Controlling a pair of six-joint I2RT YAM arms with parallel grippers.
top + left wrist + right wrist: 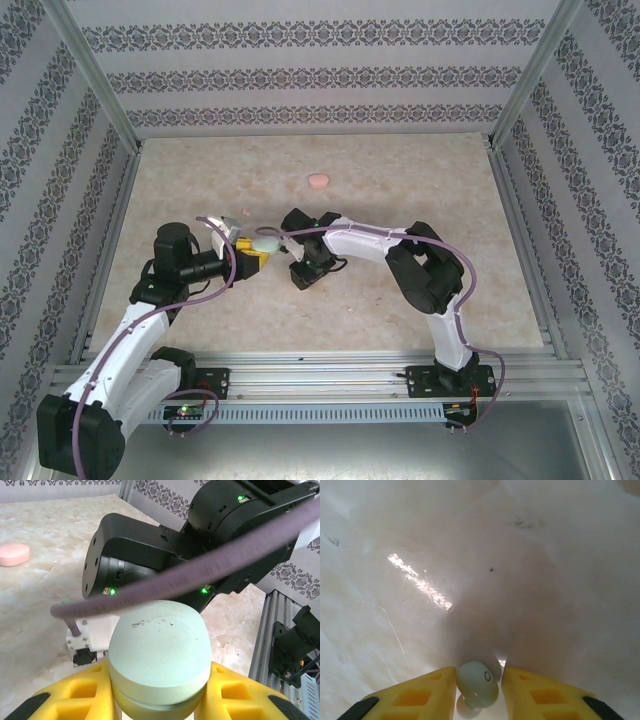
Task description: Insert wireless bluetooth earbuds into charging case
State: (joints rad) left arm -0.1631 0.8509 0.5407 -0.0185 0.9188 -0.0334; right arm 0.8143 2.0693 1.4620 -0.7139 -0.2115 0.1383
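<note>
A mint green oval charging case (159,650) fills the left wrist view, its lid down, clamped between the yellow fingers (75,692) of my left gripper (160,692). From above, that case (266,241) sits at the left gripper (256,254) tip, held above the table and close to the right arm's wrist. My right gripper (300,274) points down at the table. One mint green earbud (477,682) lies between its yellow fingers (420,692); the left finger touches it, and a thin gap shows at the right finger. The right gripper (479,685) is slightly open. The other earbuds are hidden.
A pale pink oval case (318,181) lies closed on the marble table (420,170) at the far middle, and the pink case (12,555) also shows far left in the left wrist view. Patterned walls and metal rails (330,375) enclose the table. The right arm's black wrist (165,545) hangs just beyond the mint case.
</note>
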